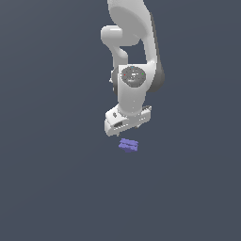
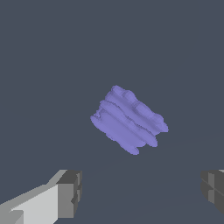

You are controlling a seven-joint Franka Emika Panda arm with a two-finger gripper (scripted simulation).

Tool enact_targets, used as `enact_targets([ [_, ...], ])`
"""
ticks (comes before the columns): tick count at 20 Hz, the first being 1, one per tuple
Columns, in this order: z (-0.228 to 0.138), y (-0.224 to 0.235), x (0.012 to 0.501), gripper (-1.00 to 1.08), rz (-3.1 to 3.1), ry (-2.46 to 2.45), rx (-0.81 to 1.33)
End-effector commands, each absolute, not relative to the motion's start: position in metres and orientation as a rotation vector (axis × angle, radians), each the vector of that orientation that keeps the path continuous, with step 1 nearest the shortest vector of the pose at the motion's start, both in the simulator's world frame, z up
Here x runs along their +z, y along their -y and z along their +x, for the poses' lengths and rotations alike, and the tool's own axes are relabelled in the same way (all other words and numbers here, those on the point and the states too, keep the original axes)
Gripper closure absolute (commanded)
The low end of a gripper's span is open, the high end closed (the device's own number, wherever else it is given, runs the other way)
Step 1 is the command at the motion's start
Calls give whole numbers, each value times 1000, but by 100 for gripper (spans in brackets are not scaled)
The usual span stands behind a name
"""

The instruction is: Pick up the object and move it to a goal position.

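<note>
1. Closest to the wrist camera are the two dark finger pads [image 2: 70, 192], low in the wrist view. One sits near the lower left corner and the other at the lower right edge.
2. The gripper [image 2: 140, 192] is wide open, with a big gap between the pads. It holds nothing.
3. A bit farther out is the object [image 2: 128, 120], a small flat purple-blue block with bumpy ridges on top. It lies near the middle of the wrist view, turned at a slant.
4. The block is nearly as wide as the gap. I think the fingers are spread like this so they can come down on both sides of it.
5. In the exterior view the block [image 1: 128, 145] lies just below the middle of the frame, on the plain dark floor [image 1: 52, 188].
6. The white gripper [image 1: 126, 130] hangs right above it, close but not touching. It looks ready to go down and grab.
7. Farthest back, the white arm [image 1: 134, 70] goes up to the top of the frame.
8. No goal mark shows in either picture.
</note>
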State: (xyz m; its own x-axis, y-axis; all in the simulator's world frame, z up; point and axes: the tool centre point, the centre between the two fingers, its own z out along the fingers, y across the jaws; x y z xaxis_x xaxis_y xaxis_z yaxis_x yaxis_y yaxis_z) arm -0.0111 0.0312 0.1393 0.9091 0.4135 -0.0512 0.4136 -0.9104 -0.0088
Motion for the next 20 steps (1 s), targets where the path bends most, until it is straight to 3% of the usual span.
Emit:
enact_targets([
  [1,-9,-32,136,-92,3042,-774,-76],
  [20,3,-38,114,-92,2731,-1555,-31],
])
